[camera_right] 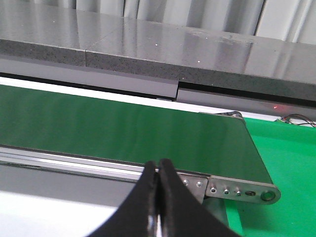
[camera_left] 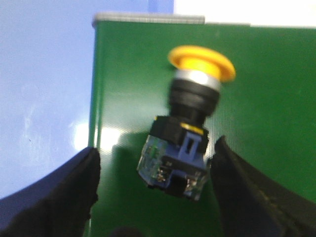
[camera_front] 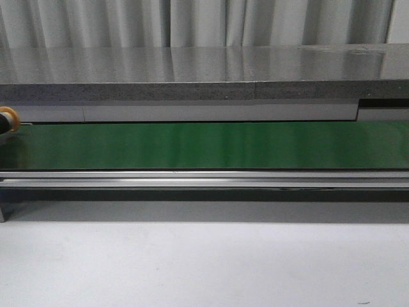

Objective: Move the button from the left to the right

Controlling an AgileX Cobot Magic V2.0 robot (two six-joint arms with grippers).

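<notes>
The button point(camera_left: 190, 128), with a yellow-orange cap on a black body and metal terminals, lies tilted on the green belt point(camera_left: 128, 64) near the belt's end. My left gripper point(camera_left: 155, 148) is open around it: one finger sits right next to the body, the other is well apart from it. In the front view only the yellow cap point(camera_front: 9, 119) and a bit of the black body show, at the far left edge. My right gripper point(camera_right: 159, 165) is shut and empty, in front of the belt's right end point(camera_right: 232, 148). Neither gripper shows in the front view.
The green conveyor belt point(camera_front: 204, 146) runs left to right with a metal rail point(camera_front: 204, 178) along its near side. A grey stone ledge point(camera_front: 192, 80) stands behind it. A white table point(camera_front: 192, 268) lies in front. A green mat point(camera_right: 291, 163) lies beyond the belt's right end.
</notes>
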